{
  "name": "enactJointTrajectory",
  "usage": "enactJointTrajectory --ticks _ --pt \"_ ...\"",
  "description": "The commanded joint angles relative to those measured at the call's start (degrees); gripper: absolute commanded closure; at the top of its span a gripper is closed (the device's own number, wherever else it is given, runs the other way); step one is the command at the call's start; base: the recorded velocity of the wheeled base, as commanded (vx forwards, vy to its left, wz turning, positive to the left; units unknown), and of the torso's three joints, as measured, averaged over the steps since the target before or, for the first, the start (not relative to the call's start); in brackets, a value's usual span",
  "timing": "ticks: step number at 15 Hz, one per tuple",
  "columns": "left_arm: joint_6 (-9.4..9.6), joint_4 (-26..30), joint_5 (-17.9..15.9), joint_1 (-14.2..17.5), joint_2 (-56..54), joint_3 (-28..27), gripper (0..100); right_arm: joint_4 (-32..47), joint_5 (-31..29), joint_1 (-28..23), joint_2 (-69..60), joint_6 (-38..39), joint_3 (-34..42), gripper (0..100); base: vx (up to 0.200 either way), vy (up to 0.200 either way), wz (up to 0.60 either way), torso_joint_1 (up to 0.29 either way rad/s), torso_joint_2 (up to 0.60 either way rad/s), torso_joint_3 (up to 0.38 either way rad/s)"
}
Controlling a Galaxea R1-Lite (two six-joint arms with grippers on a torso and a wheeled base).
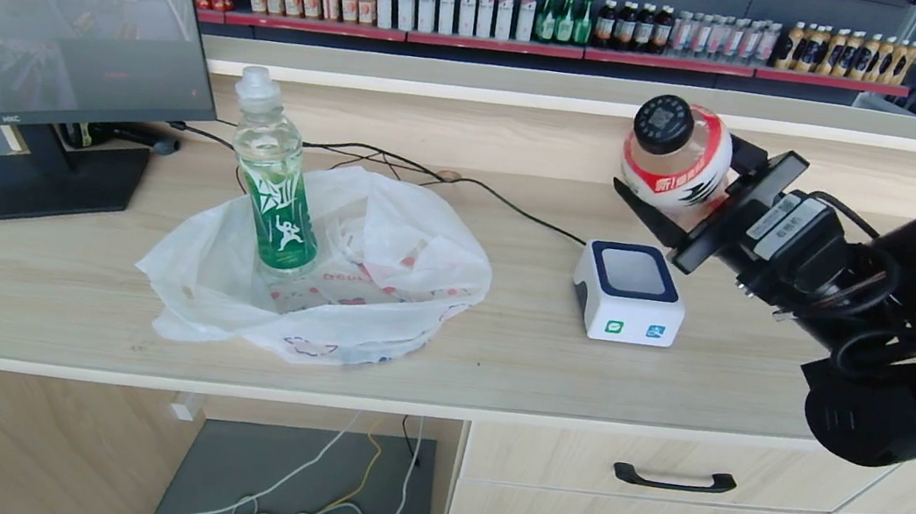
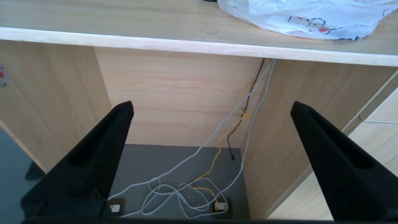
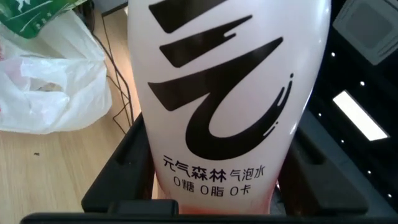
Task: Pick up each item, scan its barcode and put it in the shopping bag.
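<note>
held fast between the fingers of the right gripper (image 1: 684, 185): a rounded white plastic bottle with red band and black cap (image 1: 676, 157), lifted over the pale wooden counter (image 1: 497, 360), just behind and right of the white cube scanner with dark blue top (image 1: 628, 293)

left of the scanner, a crumpled white plastic shopping bag (image 1: 384, 283), mouth open, with a clear bottle of green drink (image 1: 277, 189) upright inside

behind both, a thin black cable (image 1: 501, 201) trailing toward the black monitor (image 1: 58, 1) at far left

below the counter edge, left gripper (image 2: 212, 109) spread wide and holding nothing, facing tangled white and yellow cables (image 2: 205, 168)
</note>
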Motion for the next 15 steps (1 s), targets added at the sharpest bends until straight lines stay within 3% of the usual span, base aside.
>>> enactJointTrajectory --ticks 1,5,6,8,12,15 --pt "0.03 0.0 0.0 0.0 0.0 0.0 0 -0.1 -3.7 2.5 -6.4 3.3 -0.8 100 0.000 0.000 0.00 0.000 0.00 0.000" --pt "0.03 0.0 0.0 0.3 1.1 0.0 0 -0.1 -10.4 9.1 -9.5 10.1 7.1 100 0.000 0.000 0.00 0.000 0.00 0.000" --pt "0.03 0.0 0.0 0.0 0.1 0.0 0 -0.1 -17.9 13.9 -10.1 17.2 7.8 100 0.000 0.000 0.00 0.000 0.00 0.000" --pt "0.03 0.0 0.0 0.0 0.2 0.0 0 -0.1 -24.6 18.5 -10.2 27.3 9.0 100 0.000 0.000 0.00 0.000 0.00 0.000" --pt "0.03 0.0 0.0 0.0 0.2 0.0 0 -0.1 -32.2 19.0 -9.1 42.6 14.9 100 0.000 0.000 0.00 0.000 0.00 0.000" --pt "0.03 0.0 0.0 0.0 0.2 0.0 0 -0.1 -36.8 19.6 -8.5 43.1 15.6 100 0.000 0.000 0.00 0.000 0.00 0.000"
